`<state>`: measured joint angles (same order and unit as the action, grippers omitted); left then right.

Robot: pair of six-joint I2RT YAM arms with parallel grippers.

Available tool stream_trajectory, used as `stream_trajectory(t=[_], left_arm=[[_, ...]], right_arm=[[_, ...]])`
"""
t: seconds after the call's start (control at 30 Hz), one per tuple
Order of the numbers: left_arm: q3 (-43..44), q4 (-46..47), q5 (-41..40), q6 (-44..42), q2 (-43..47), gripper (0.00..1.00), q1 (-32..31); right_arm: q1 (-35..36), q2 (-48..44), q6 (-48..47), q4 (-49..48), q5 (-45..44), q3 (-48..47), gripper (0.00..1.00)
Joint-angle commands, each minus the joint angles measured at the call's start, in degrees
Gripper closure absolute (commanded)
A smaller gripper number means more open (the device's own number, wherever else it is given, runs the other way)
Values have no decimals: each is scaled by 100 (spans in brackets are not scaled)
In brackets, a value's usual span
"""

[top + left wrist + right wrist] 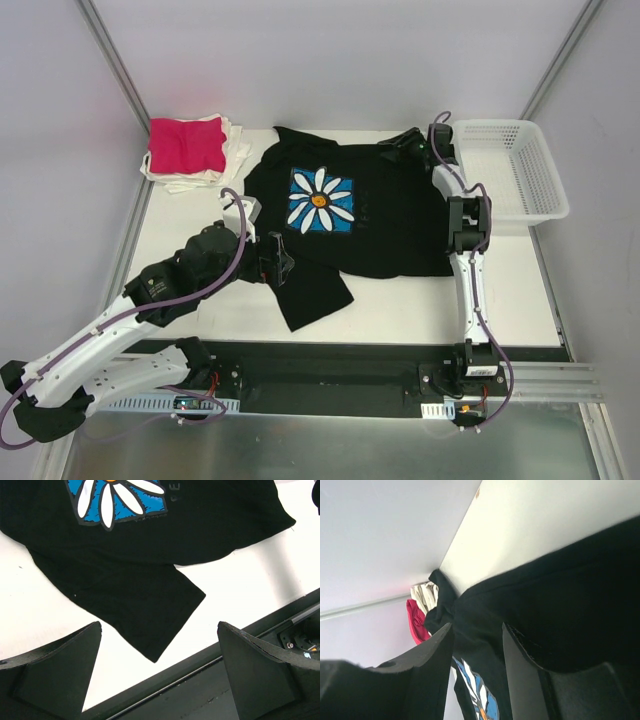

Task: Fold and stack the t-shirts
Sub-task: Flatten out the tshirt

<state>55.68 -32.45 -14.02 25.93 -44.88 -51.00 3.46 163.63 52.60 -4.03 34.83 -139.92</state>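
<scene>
A large black t-shirt with a blue daisy print lies spread flat on the white table. My left gripper hovers open over its near-left sleeve; in the left wrist view, the left gripper has its fingers wide apart with nothing between them. My right gripper is low at the shirt's far-right hem corner; in the right wrist view, the right gripper is part open, and black cloth lies against its right finger. A folded magenta-pink t-shirt rests on white ones at the far left.
A white mesh basket stands at the far right, beside the right arm. Grey walls close in the table at the back and both sides. The dark front rail runs just below the shirt's near sleeve.
</scene>
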Motion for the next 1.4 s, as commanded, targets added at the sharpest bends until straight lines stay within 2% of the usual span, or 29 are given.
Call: stream_trajectory(t=[0.0,0.23,0.33,0.43,0.47,0.5,0.57,0.6,0.67,0.7,0.73,0.8,0.83,0.97,1.17,1.37], left_arm=[[-4,19,66,8,85,1,-6],[-92,142,277,-9,112,1,-6],[-154,195,330,-71,-28,1,-6],[-285,239,391,-80,-292,1,-6],[-364,248,478,-80,-363,1,-6],[-400,248,558,-54,-424,1,-15],[-540,256,803,-18,-565,1,-15],[-610,291,865,17,-583,1,-15],[-821,353,980,61,-566,1,-15],[-874,388,1076,61,-557,1,-15],[-901,397,1112,17,-548,1,-6],[-910,432,1199,-88,-583,1,-6],[-832,441,1235,-228,-670,1,-6],[-497,441,1393,-589,-1083,1,-6],[-532,1072,1612,-932,-1365,1,-6],[-506,908,2165,-1222,-2032,2,-15]], right_arm=[[-65,152,13,184,-354,-71,53],[-12,-6,136,-176,14,8,51],[-30,-541,-38,-203,427,174,50],[-91,-1708,-625,-133,674,999,50],[-118,-2034,-811,24,700,1576,49],[-135,-2733,-1004,121,701,1851,49],[-170,-3414,-1733,375,579,2554,48],[-171,-4156,-2031,655,482,3271,47],[-179,-4898,-2750,1043,79,4012,46],[-171,-5242,-2894,1054,-45,4912,46],[-179,-5915,-2983,1054,-186,5313,46],[-223,-6464,-3106,870,-546,6201,46],[-249,-6963,-3080,808,-643,6962,46],[-329,-7704,-2852,-148,-837,8593,49],[-338,-8451,-2799,-677,-1319,10402,53],[-557,-9050,-2694,-801,-1304,10924,53]])
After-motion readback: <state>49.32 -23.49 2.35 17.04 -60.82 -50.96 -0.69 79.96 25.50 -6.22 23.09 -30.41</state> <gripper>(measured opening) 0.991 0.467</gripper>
